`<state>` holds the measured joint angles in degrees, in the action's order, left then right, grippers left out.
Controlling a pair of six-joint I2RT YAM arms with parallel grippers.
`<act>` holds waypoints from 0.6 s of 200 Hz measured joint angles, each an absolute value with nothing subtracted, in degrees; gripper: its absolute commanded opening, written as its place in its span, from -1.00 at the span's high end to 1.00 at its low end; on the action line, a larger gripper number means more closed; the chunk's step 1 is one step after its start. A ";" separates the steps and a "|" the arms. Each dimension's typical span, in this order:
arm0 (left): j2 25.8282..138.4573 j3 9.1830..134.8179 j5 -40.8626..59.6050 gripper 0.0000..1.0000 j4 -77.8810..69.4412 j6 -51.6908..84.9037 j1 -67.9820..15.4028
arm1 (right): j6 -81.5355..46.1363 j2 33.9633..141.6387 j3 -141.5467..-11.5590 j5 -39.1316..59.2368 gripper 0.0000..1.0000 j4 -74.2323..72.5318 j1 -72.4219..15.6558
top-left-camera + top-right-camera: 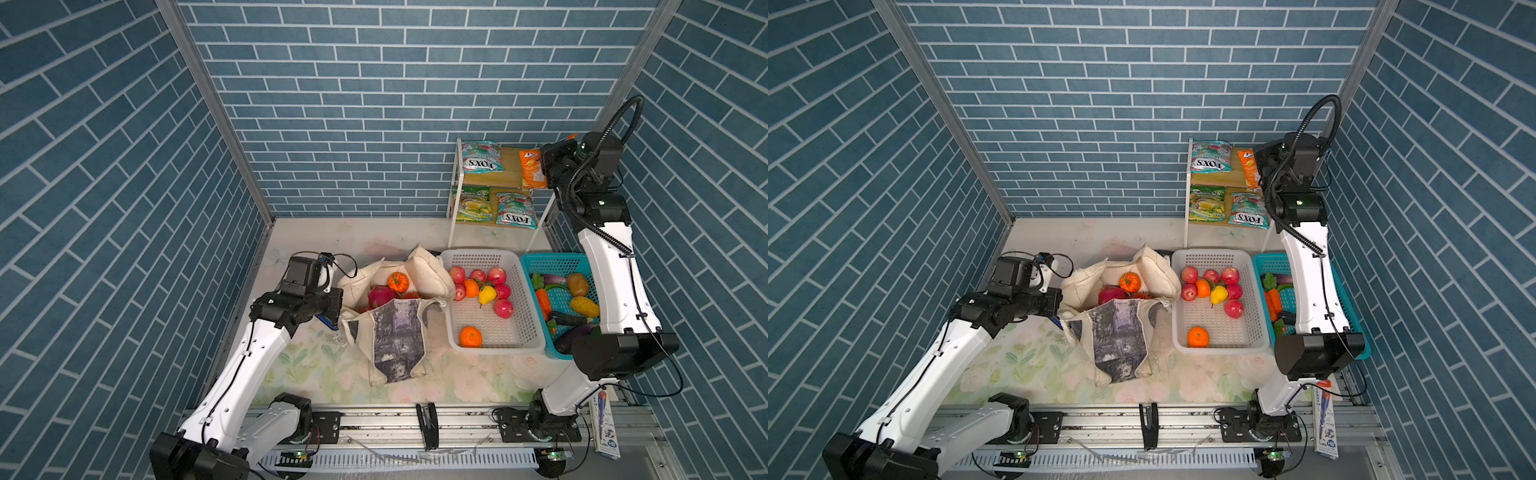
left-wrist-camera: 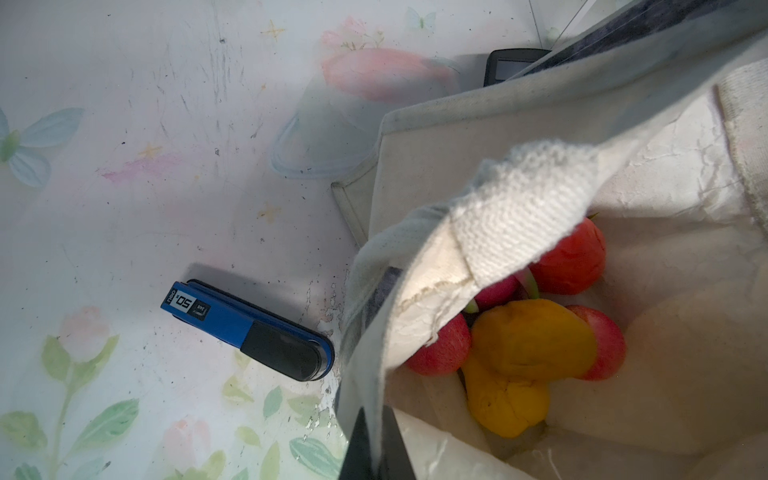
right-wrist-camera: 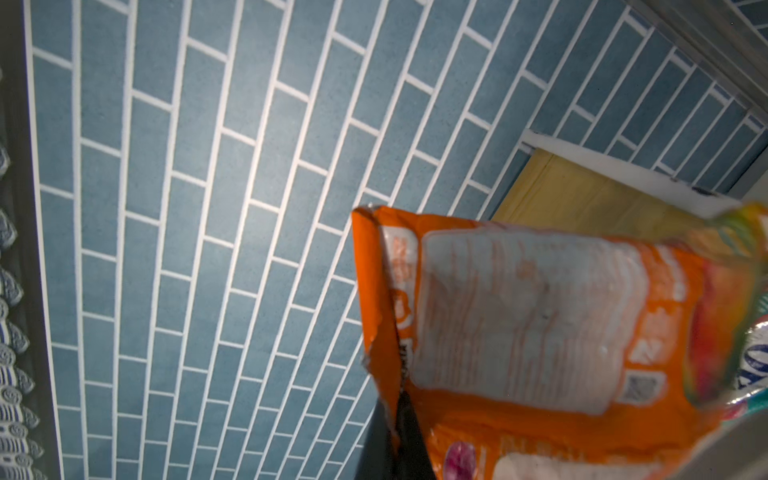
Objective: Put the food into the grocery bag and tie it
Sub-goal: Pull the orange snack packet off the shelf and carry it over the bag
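On the left, the left gripper (image 2: 376,436) is clamped on the near rim of the grocery bag (image 1: 395,336), its jaws pinched together over the cream canvas and holding the mouth open. A blue stapler (image 2: 249,328) lies on the flowered table (image 1: 307,361) just beside that rim, and a black calculator (image 2: 511,64) peeks out past the bag's far side. The tote sits in the middle of the table with its printed panel facing up. Inside it are a pink dragon fruit (image 1: 381,296), a small orange pumpkin (image 1: 398,281), red apples (image 2: 442,349) and a yellow piece (image 2: 532,332). Just to its right, the white basket (image 1: 498,328) holds loose fruit (image 1: 478,286), and the teal basket (image 1: 536,266) beyond it holds vegetables (image 1: 584,306). Behind them the shelf rack (image 1: 457,178) carries FOX'S packets (image 1: 482,157). At the right end of its top shelf, the right gripper (image 3: 399,440) is closed on the edge of an orange snack packet (image 1: 532,168); whether the packet has cleared the shelf board I cannot tell. The step in hand looks like loading: one packet is being taken from the shelf while the bag is held open, and much food is left outside, so tying is far off. The next move calls for carrying the packet over both baskets to the open mouth and letting go only once it is above the lining, with the left hold steady.
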<state>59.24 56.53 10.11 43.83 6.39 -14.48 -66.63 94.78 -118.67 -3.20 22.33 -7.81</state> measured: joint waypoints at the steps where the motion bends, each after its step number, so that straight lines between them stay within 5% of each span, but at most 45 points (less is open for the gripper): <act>1: 59.24 56.53 10.11 0.90 43.83 6.39 -14.48 | -66.43 94.65 -118.67 -3.16 1.00 22.46 -7.92; 120: 60.82 56.53 9.04 0.90 43.79 6.37 -14.48 | -58.39 71.16 -99.50 2.83 1.00 25.30 -19.16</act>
